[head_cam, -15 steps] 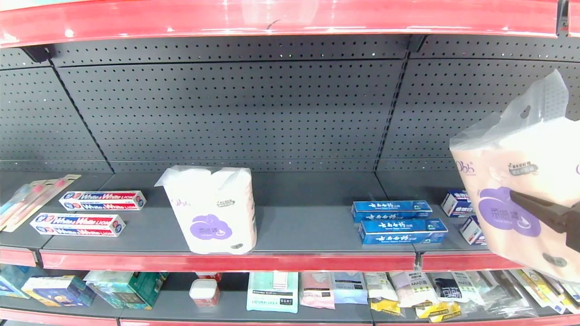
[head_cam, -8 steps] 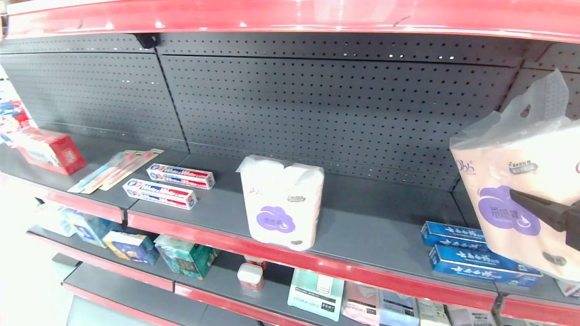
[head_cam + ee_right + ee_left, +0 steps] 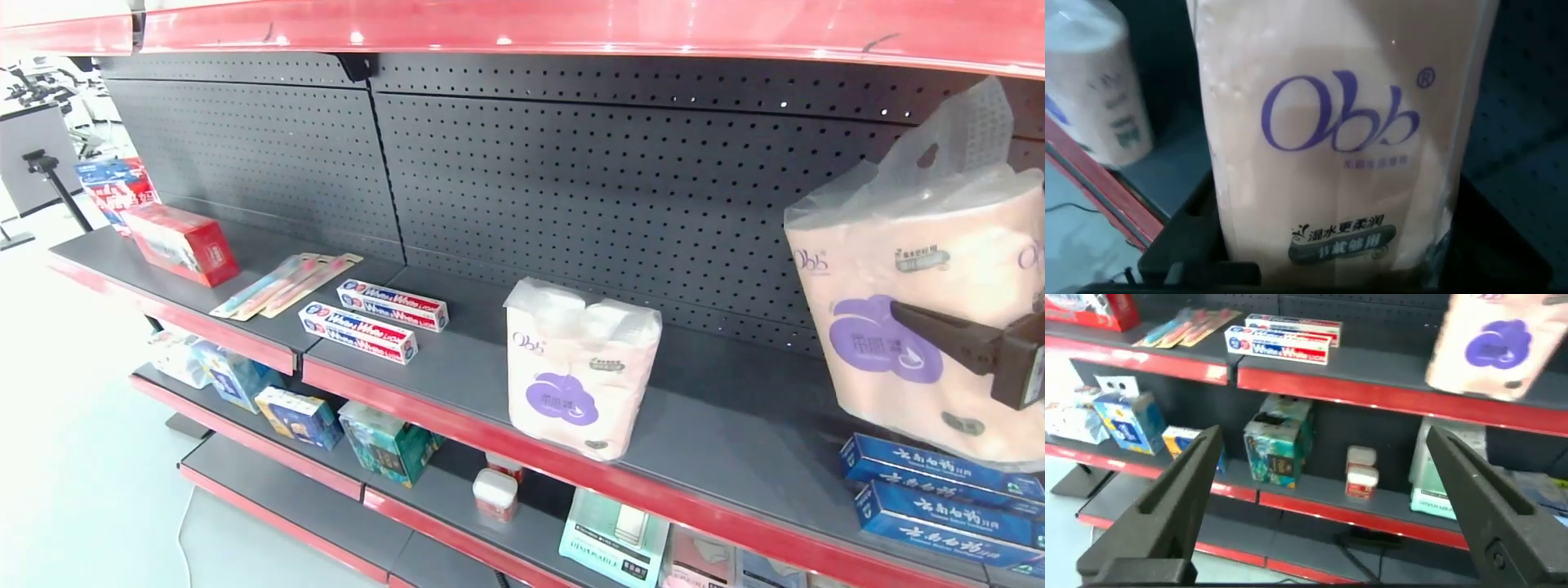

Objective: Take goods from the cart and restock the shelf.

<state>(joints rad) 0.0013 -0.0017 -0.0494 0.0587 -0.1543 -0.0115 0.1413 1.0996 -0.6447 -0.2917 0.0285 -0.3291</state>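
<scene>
Head view. Purple-labelled tissue, two: held pack (image 3: pixel 898 245) clamped in my right gripper (image 3: pixel 914 318); standing pack (image 3: pixel 580 367) at shelf (image 3: pixel 457 359) front edge. Red-white toothpaste boxes (image 3: pixel 357 331), two. My left gripper (image 3: pixel 1324 434) splayed, empty.

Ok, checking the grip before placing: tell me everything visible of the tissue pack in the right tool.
The tissue pack is a soft clear-plastic bundle of pale rolls with a purple logo and a punched carry flap on top. It is roughly upright, clamped by the right tool, held up before the shelf near the blue boxes.
</scene>
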